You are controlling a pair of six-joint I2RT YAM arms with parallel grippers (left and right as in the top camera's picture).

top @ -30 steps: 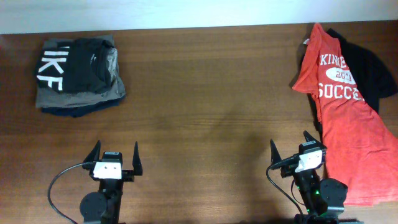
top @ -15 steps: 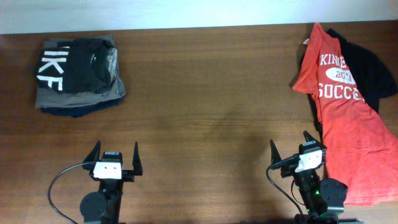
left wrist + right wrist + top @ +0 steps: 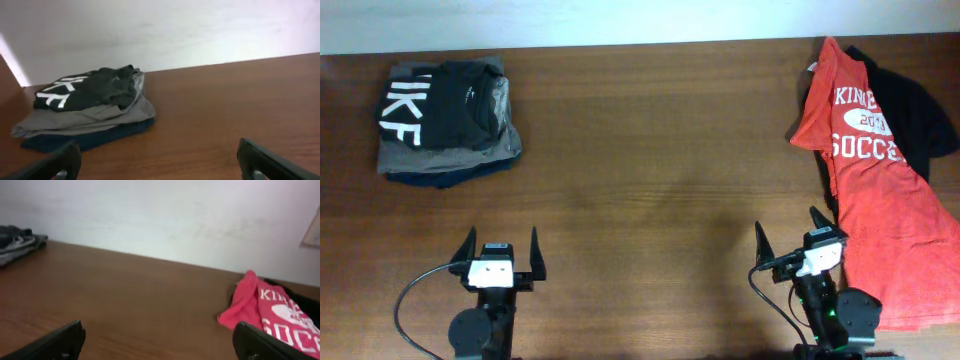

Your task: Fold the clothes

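Wooden table (image 3: 650,150) bears the red-orange SOCCER T-shirt (image 3: 880,200) along its right side and a folded stack (image 3: 445,120) far left, while my left pincer (image 3: 503,242) and my right pincer (image 3: 786,235) stand apart, empty.

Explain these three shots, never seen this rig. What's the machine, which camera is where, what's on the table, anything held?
The machine is a two-armed robot at a wooden table; each arm ends in a two-finger gripper. The wide picture looks straight down from above: the left gripper and the right gripper both stand open and hold nothing. The other two pictures come from cameras on the wrists; the dark shapes in their lower corners are each gripper's own fingers. On the table, a red-orange T-shirt with white lettering lies spread out at the right, partly over a black garment. At the far left sits a stack of folded clothes.
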